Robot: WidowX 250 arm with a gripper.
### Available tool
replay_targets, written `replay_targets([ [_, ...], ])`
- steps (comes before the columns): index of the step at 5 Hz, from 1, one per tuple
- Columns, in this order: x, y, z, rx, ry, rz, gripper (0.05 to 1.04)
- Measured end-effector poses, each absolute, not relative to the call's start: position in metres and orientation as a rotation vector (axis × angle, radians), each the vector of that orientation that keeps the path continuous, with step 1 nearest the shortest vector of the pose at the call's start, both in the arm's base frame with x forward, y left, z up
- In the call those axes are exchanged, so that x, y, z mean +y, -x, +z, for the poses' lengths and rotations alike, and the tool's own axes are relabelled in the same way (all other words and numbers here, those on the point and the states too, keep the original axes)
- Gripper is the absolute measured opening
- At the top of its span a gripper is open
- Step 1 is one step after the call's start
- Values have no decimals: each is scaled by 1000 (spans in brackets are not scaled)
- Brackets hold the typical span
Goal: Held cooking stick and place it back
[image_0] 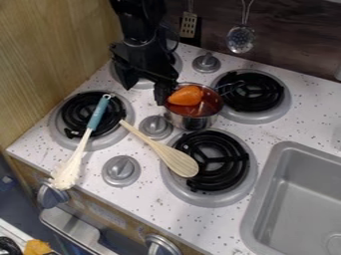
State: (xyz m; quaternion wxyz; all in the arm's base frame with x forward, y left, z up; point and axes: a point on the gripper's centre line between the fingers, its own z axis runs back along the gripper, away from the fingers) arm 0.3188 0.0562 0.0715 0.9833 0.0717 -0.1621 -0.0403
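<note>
Nearest the camera, at the lower left corner, is a yellow-brown object (38,247), cut off by the border and too indistinct to name. The sink (261,209) runs out of view at the right.

The wooden spatula (166,152), which I take to be the cooking stick, lies between two burners: its broad blade is on the coils of the front burner (224,187) and its thin handle end is at the rim of the left burner (61,135). Its long axis slants from the blade, near the camera, back and leftward to the handle end. Beside it, the blue-handled brush (99,114) crosses the left burner, its shaggy white head at the edge of the worktop (154,203).

Farther back, the metal pot (191,122) holds an orange piece of food (186,95). The gripper (146,93) hangs alongside, its fingers spread with nothing between them. The spatula lies on the camera side of them, handle end nearest, so the coming move probably hinges on getting across that slender handle without nudging the pot. Whether the finger beside the pot touches it, I cannot tell. The gripper hides much of the back burner (139,85).
</note>
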Motion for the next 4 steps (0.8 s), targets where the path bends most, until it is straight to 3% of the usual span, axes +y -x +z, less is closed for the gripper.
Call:
replay_targets([
  [2, 54, -313, 59, -295, -152, 46, 1000],
  [4, 50, -297, 52, -254, -200, 400, 1000],
])
